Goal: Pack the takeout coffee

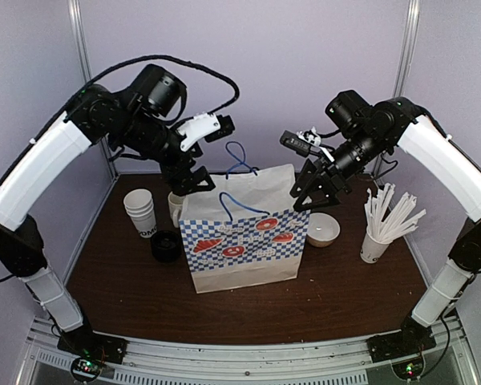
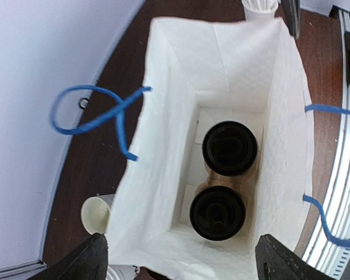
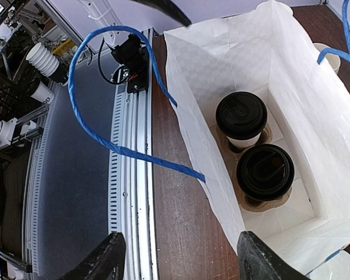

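- A paper bag (image 1: 240, 249) with a blue checked band and blue cord handles stood upright and open at the middle of the dark table (image 1: 248, 317).
- One takeout coffee (image 2: 229, 147), black lid up, sat on the bag's floor, near the centre of the left wrist view.
- A second lidded cup (image 2: 217, 213) stood just below it in that view, right beside the first; whether the lids touched could not be told.
- The left gripper (image 1: 194, 180) hung over the bag's upper left corner. Its fingers (image 2: 84, 259) were spread wide at the bottom corners of the wrist view, holding nothing.
- The right gripper (image 1: 313, 191) hung at the bag's upper right corner. Its fingers (image 3: 102, 259) stood well apart with one bag wall's top edge between them, not pinched.
- Left of the bag were a stack of white cups (image 1: 140, 210) and a stack of black lids (image 1: 166, 245).
- Right of the bag were a white bowl (image 1: 323, 228) and, further right, a cup of white straws (image 1: 377, 241).
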Tool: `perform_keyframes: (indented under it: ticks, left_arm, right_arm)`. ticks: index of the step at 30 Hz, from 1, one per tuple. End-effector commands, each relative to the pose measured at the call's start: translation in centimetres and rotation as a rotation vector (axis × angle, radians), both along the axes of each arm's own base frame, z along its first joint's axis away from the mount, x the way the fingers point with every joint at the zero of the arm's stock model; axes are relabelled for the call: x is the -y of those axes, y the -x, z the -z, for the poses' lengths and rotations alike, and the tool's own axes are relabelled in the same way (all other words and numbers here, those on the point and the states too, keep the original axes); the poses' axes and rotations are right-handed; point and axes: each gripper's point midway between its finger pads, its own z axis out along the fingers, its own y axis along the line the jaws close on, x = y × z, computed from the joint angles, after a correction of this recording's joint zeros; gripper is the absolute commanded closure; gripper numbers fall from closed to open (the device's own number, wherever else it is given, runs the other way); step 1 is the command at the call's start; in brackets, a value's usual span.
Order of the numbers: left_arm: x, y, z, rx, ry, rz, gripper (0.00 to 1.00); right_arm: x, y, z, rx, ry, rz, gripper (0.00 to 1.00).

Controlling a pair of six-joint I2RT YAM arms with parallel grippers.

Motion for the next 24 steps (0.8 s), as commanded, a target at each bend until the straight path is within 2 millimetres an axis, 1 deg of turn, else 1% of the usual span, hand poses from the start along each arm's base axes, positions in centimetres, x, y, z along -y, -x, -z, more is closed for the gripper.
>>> perform_keyframes:
  ticks: [1, 2, 5, 7, 8, 11, 12, 15, 18, 21, 22, 24]
  left_arm:
    - [-0.6, -1.4, -6.1, 0.226, 0.158, -0.039, 0.06]
    - [-0.8, -2.1, -5.9, 0.227, 0.156, -0.050, 0.06]
    - [-1.2, -4.1, -4.8, 0.152, 0.159, -0.078, 0.08]
    - [-1.0, -4.9, -3.7, 0.074, 0.165, -0.074, 0.09]
    - [-0.9, -5.6, -2.8, 0.045, 0.147, -0.079, 0.10]
    - [-0.5, -6.3, -1.1, -0.033, 0.141, -0.050, 0.10]
    - [-0.2, -6.4, -0.8, -0.057, 0.148, -0.040, 0.12]
    - [0.1, -7.7, 0.9, -0.089, 0.137, -0.055, 0.18]
    - [0.4, -8.2, 2.1, -0.127, 0.134, -0.048, 0.29]
    - [0.8, -8.4, 2.8, -0.153, 0.138, -0.036, 0.40]
    - [1.0, -8.3, 3.0, -0.161, 0.140, -0.027, 0.45]
    - [1.4, -8.2, 3.4, -0.181, 0.144, -0.012, 0.62]
  right_arm:
    - [0.2, -0.4, -0.3, 0.041, 0.002, 0.006, 0.31]
    - [0.3, -0.5, -0.3, 0.044, 0.003, 0.008, 0.31]
    - [0.4, -0.4, -0.3, 0.049, 0.002, 0.009, 0.31]
    - [0.5, -0.4, -0.3, 0.052, 0.006, 0.011, 0.32]
    - [0.6, -0.4, -0.3, 0.059, 0.008, 0.014, 0.32]
    - [0.9, -0.4, -0.1, 0.077, 0.016, 0.024, 0.32]
    - [1.0, -0.3, -0.1, 0.079, 0.019, 0.026, 0.32]
    - [1.2, -0.3, -0.1, 0.091, 0.023, 0.032, 0.33]
    - [1.5, -0.1, -0.3, 0.105, 0.025, 0.038, 0.34]
    - [1.7, 0.0, -0.4, 0.115, 0.027, 0.043, 0.35]
    - [1.8, 0.0, -0.3, 0.117, 0.030, 0.044, 0.35]
    - [1.9, 0.0, -0.3, 0.123, 0.032, 0.048, 0.35]
